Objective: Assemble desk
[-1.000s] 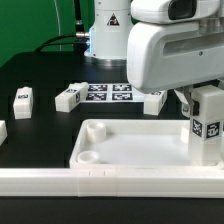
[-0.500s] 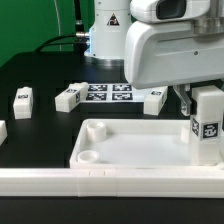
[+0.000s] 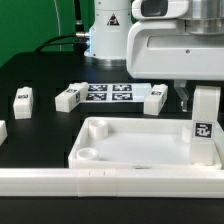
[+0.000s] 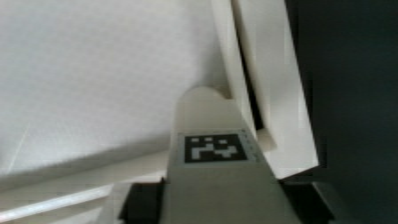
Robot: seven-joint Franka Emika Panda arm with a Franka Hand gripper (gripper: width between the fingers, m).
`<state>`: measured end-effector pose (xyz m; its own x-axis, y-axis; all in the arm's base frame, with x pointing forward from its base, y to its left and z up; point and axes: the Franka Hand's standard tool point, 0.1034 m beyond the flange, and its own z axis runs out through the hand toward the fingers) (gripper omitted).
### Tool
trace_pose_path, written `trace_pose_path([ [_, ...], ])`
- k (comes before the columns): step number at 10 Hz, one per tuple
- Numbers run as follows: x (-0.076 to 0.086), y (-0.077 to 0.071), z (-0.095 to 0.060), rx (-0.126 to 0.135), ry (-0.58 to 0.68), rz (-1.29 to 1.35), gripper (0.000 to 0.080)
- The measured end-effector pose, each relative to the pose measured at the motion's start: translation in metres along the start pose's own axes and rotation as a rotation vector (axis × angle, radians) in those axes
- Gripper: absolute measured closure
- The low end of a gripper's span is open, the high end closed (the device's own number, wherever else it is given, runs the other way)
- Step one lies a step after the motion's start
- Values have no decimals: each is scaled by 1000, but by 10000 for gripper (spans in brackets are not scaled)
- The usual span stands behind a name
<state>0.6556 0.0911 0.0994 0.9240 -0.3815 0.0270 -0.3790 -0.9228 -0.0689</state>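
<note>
The white desk top (image 3: pixel 135 145) lies tray-like on the black table, with a round socket (image 3: pixel 88 155) at its near corner on the exterior view's left. My gripper (image 3: pixel 193 96) is shut on a white post leg (image 3: pixel 204 125) with a square tag. It holds the leg upright over the top's corner on the exterior view's right. The leg's lower end is hidden behind the rim. In the wrist view the leg (image 4: pixel 217 150) runs between my gripper's (image 4: pixel 219 200) dark fingers (image 4: pixel 146 203), above the top's floor (image 4: pixel 89 90) and rim (image 4: pixel 267 80).
Three loose legs lie behind the top (image 3: pixel 22 100) (image 3: pixel 67 97) (image 3: pixel 155 100), and another white part (image 3: pixel 2 130) shows at the left edge. The marker board (image 3: pixel 108 93) lies between the legs. A long low white rail (image 3: pixel 100 182) runs along the front.
The held leg has turned in place over the corner. The arm body has moved with it. The loose legs have not moved.
</note>
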Motion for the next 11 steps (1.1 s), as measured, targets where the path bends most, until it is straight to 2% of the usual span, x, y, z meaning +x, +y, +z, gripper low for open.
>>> trace_pose_path([
  [1, 1, 3, 0, -4, 1, 39, 509],
  [3, 3, 10, 0, -34, 11, 164, 509],
  [5, 4, 11, 0, -36, 12, 164, 508],
  [6, 4, 11, 1, -36, 11, 164, 334],
  [7, 3, 11, 1, -36, 11, 164, 193],
  [8, 3, 11, 1, -36, 11, 163, 193],
  [9, 2, 8, 1, -34, 10, 159, 155],
  [11, -5, 2, -9, -26, 13, 137, 151],
])
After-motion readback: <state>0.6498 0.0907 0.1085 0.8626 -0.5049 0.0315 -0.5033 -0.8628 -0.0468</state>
